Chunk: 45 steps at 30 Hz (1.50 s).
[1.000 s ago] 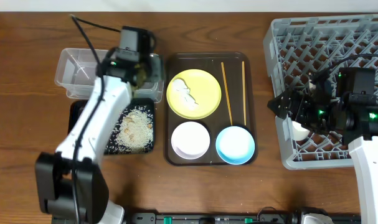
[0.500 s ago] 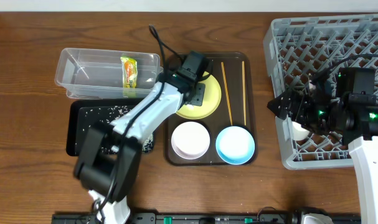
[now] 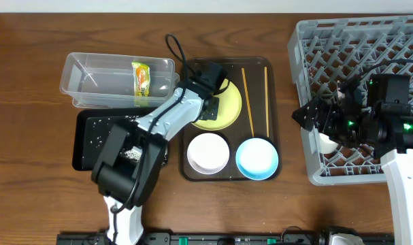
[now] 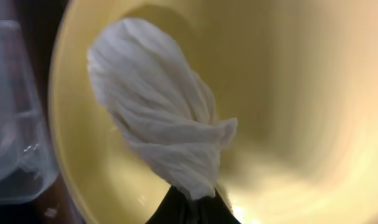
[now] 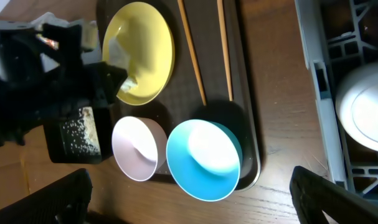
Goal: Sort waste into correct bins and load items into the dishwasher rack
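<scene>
Over the pale yellow plate [image 3: 232, 112] on the brown tray, my left gripper [image 3: 211, 105] is shut on the crumpled white tissue [image 4: 160, 127]. In the left wrist view, the tissue's end is pinched between the dark jaws of the left gripper [image 4: 192, 202], and the rest lies on the plate [image 4: 288, 93]. The snack wrapper [image 3: 141, 78] lies in the clear tub [image 3: 90, 75]. Rice grains [image 3: 131, 154] are on the black tray [image 3: 90, 133]. A white bowl [image 3: 207, 153], a blue bowl [image 3: 256, 158] and two chopsticks [image 3: 248, 99] rest on the brown tray. My right gripper [image 3: 311, 114] hangs open at the dishwasher rack's [image 3: 369, 41] left wall, holding nothing.
The dark brown serving tray [image 3: 226, 61] lies mid-table between the bins and the rack. A white round object [image 5: 363, 112] sits inside the rack beneath my right arm. Bare wooden tabletop [image 3: 29, 170] shows at the front left.
My left arm swung right from the clear tub to the yellow plate, and its jaws closed on the tissue. The wrapper now shows in the tub. My right arm has not moved.
</scene>
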### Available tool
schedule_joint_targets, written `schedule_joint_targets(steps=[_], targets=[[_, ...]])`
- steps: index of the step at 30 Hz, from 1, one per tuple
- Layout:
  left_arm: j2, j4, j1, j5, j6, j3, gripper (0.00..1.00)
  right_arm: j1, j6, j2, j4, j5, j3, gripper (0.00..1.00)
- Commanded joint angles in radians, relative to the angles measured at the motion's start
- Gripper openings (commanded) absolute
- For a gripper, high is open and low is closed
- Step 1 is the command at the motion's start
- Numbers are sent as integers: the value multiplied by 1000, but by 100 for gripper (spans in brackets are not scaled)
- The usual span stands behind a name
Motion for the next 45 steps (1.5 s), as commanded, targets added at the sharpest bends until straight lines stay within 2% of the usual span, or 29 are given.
schedule_joint_targets(steps=[1, 7, 13, 14, 16, 20, 25, 33, 35, 37, 45], targets=[[-156, -21, 5, -13, 1, 42, 6, 13, -19, -2, -3, 6, 12, 99], [-345, -44, 69, -23, 6, 42, 6, 13, -19, -2, -3, 6, 12, 99], [-331, -43, 204, -76, 6, 31, 6, 13, -19, -2, -4, 6, 12, 99], [-315, -37, 234, -74, 6, 31, 10, 13, -19, -2, -4, 6, 12, 99], [-283, -31, 281, -42, 8, 31, 45, 13, -19, -2, -6, 6, 12, 98], [-270, -41, 333, 116, 124, 33, 65, 13, -19, -2, -10, 7, 12, 95], [-351, -101, 338, 166, 131, 56, 69, 13, -19, -2, 0, 61, 12, 95], [-645, -218, 294, 229, 131, 61, 70, 13, -19, -2, 8, 290, 12, 97], [-713, -259, 285, 229, 131, 61, 75, 13, -19, -2, 21, 333, 12, 99], [-768, -296, 285, 229, 131, 61, 81, 13, -19, -2, 31, 335, 12, 99], [-883, -357, 285, 229, 131, 61, 85, 13, 4, -2, 32, 320, 12, 99]])
